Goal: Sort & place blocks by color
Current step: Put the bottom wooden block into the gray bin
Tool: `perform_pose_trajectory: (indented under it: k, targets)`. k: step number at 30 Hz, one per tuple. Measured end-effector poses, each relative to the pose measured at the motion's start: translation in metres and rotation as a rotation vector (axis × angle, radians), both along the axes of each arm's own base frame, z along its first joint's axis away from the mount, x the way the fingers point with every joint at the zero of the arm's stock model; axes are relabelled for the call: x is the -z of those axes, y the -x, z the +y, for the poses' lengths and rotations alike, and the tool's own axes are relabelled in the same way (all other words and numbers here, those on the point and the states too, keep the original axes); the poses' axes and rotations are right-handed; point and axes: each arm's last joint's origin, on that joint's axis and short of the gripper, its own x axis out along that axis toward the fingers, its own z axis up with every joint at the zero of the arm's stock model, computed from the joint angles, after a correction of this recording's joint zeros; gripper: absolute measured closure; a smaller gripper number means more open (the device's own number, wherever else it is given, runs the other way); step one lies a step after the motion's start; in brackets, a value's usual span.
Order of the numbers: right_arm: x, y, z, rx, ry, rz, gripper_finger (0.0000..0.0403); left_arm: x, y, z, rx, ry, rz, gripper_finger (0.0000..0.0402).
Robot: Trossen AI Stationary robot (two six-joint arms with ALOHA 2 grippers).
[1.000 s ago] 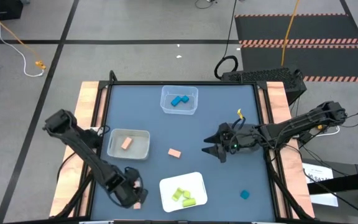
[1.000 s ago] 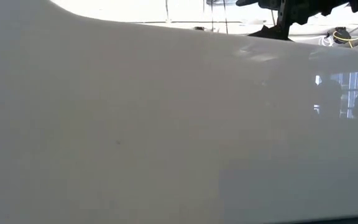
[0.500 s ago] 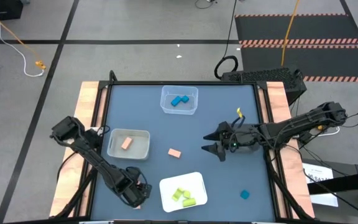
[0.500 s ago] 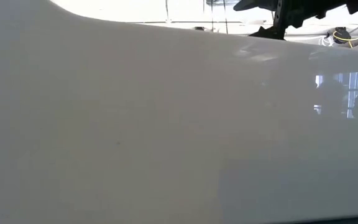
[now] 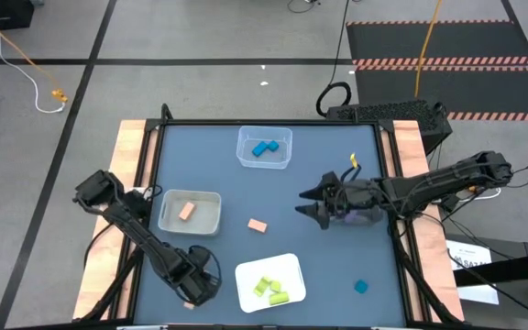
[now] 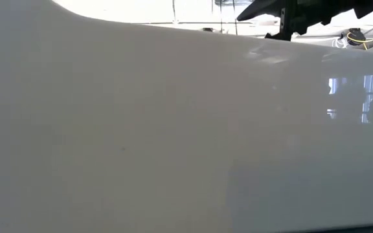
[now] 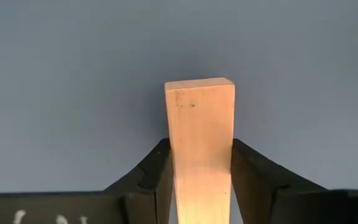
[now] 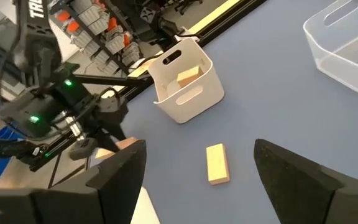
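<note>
My left gripper (image 5: 195, 291) stands at the table's near left edge, shut on a tan block (image 7: 199, 124), a short wooden bar. My right gripper (image 5: 308, 211) hangs open above the table's right middle, nothing between its fingers. Another tan block (image 5: 258, 225) lies flat on the table. A third tan block (image 5: 187, 211) lies in the grey bin (image 5: 211, 200). Blue blocks (image 5: 263, 148) lie in the clear bin (image 5: 284, 137), and yellow-green blocks (image 5: 269, 290) on the white tray (image 5: 246, 275). A single blue block (image 5: 361, 287) lies near the right front. My left gripper pinches the tan bar's two long sides (image 7: 171, 168) between its two fingers, around its middle. The fingers come from above and lie across the bar. One end of the bar sticks out past the fingertips over the blue table top.
The low view is almost wholly filled by a pale wall close to the camera; only my right arm (image 6: 290, 10) shows above it. Open table lies between the bins and near the right front corner. Wooden rails (image 5: 128, 165) run along both table sides.
My left arm has come down a little and closed its gripper on the tan block at the near edge. My right gripper has drifted slightly toward the far edge, still open.
</note>
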Motion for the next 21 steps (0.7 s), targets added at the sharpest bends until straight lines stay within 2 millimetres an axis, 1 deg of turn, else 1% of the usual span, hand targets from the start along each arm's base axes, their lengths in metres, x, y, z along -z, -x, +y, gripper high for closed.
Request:
perform_pose_trajectory:
  k: [4,7,9,13,16,18,21]
  targets:
    - [0.000,-0.001,-0.004,0.017,0.000,0.000,0.0117,-0.035,0.001,0.003,0.038,0.060,-0.121,0.0276]
    - [0.000,-0.001,-0.007,0.028,0.002,0.000,0.0117,-0.058,0.005,0.011,0.045,0.051,-0.239,0.0276]
    - [0.000,-0.001,-0.008,0.030,0.019,0.001,0.0117,-0.077,0.006,0.019,0.055,0.013,-0.359,0.0276]
    - [0.000,-0.001,-0.011,0.034,0.041,0.003,0.0117,-0.105,0.003,0.043,0.069,-0.200,-0.603,0.0276]
    - [0.000,-0.002,-0.014,0.046,0.042,0.004,0.0117,-0.125,-0.006,0.065,0.083,-0.397,-0.759,0.0276]
    - [0.000,-0.002,-0.016,0.052,0.046,0.004,0.0117,-0.137,-0.016,0.079,0.107,-0.530,-0.843,0.0276]
    - [0.000,-0.002,-0.018,0.058,0.060,0.005,0.0117,-0.156,-0.037,0.099,0.151,-0.694,-0.969,0.0276]
